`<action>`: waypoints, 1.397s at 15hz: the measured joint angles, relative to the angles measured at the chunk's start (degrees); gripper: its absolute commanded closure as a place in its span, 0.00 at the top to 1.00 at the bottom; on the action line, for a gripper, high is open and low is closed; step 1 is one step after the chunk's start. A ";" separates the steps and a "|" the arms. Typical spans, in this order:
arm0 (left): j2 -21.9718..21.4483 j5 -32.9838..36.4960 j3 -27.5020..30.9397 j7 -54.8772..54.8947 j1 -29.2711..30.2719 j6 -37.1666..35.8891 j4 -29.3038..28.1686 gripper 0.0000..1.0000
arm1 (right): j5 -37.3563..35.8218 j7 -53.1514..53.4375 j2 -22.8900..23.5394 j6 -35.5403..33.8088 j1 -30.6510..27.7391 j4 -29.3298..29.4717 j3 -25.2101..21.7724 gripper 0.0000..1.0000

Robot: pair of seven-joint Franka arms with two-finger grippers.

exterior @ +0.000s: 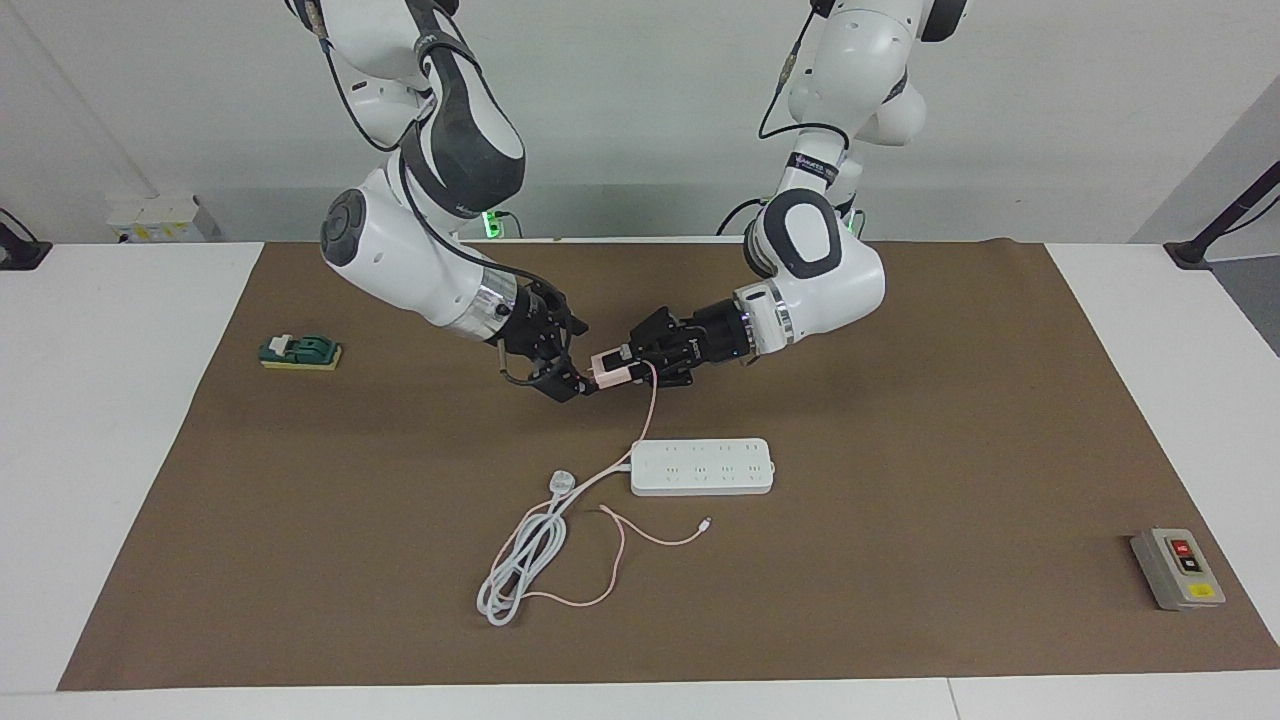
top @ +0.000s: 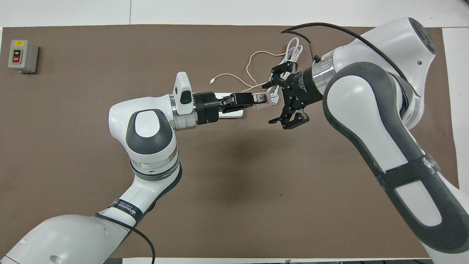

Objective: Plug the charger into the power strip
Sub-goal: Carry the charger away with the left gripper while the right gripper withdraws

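Handover step: left gripper (exterior: 622, 368) clamped pink charger (exterior: 610, 369) above power strip (exterior: 702, 466); right gripper (exterior: 566, 358) beside it, jaws apart, empty. Next: prongs down, align w/ socket.

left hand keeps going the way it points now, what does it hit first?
Probably the open right hand: the left hand, shut on the charger, points level at it, above the mat. Prongs would likely arrive first; depth is unclear.
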 measured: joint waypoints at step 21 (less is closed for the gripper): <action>-15.95 75.56 0.18 -59.79 12.47 -21.37 -0.84 0.00 | -17.12 -29.59 -5.87 -12.33 -11.47 0.18 -0.68 1.00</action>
